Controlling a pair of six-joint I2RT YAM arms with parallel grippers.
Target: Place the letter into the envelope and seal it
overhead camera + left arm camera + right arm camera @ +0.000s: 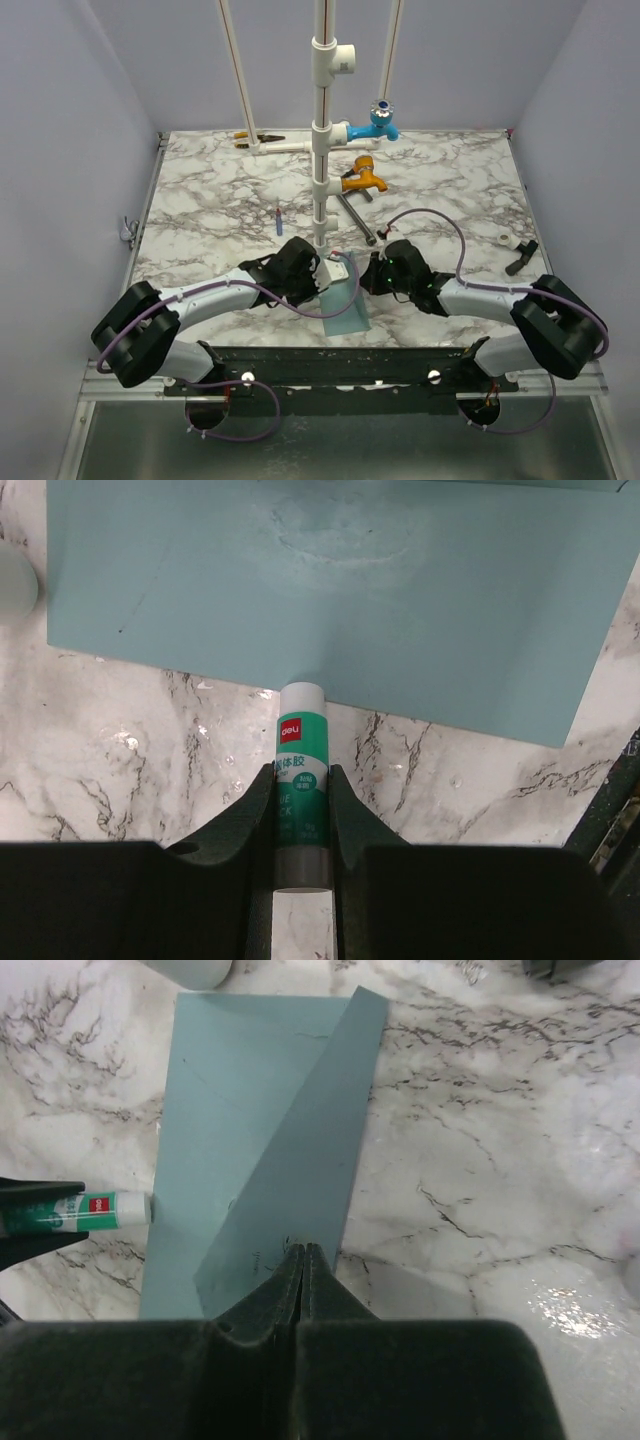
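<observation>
left tool (301, 772) clamped on glue stick (301, 720) | right tool (303, 1252) together, empty, just over envelope (235, 1090) flap (300, 1160) | contents unseen

Top camera looks down from behind, the table's (200, 200) near edge at 6 o'clock; both wrist cameras hover close, sharing the envelope (330, 610).

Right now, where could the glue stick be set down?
Bare marble: left side, between the blue tool and table edge; rear, right of the orange tap. Crowded near centre: envelope, left gripper, right gripper, pipe stand.
</observation>
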